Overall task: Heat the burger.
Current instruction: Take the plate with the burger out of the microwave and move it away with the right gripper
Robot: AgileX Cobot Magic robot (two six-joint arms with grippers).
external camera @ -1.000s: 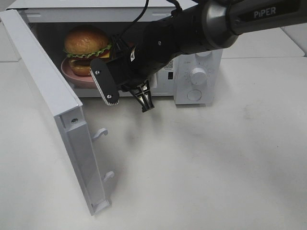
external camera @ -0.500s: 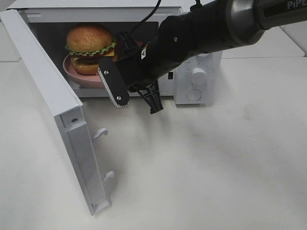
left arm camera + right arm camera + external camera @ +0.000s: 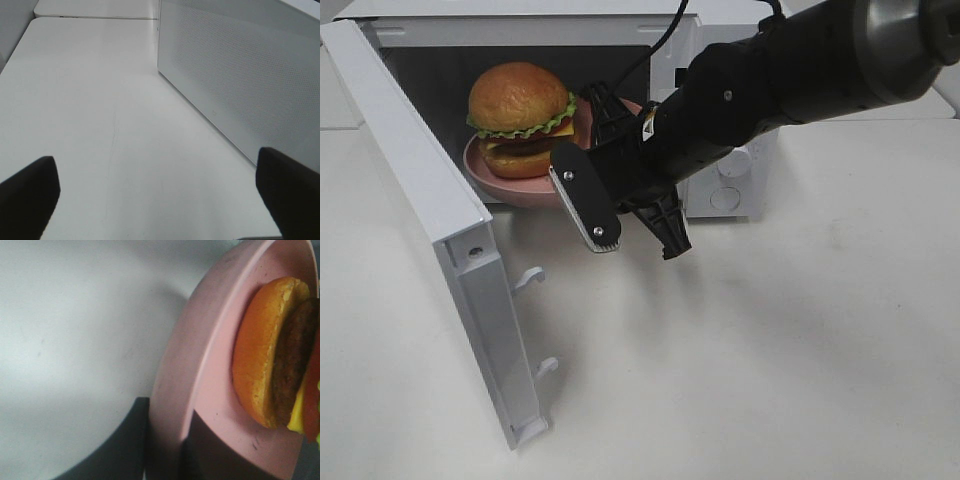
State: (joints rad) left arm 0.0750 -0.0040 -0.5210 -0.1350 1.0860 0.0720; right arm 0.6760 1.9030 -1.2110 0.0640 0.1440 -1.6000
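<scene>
Right gripper (image 3: 167, 440) is pinched down on the pink plate's (image 3: 520, 190) rim, burger (image 3: 521, 118) sitting on it. Left gripper (image 3: 157, 192) is spread wide, holding nothing

We see a plain white surface (image 3: 800, 340) filling much of the high view, matte and evenly lit, with soft grey shadows falling on it. Faint seams run across its far part, where it meets neighbouring white panels (image 3: 865, 95). In the left wrist view we find the same white surface (image 3: 100, 100) running to a far edge, with another white tabletop (image 3: 95, 7) just beyond a narrow gap.
</scene>
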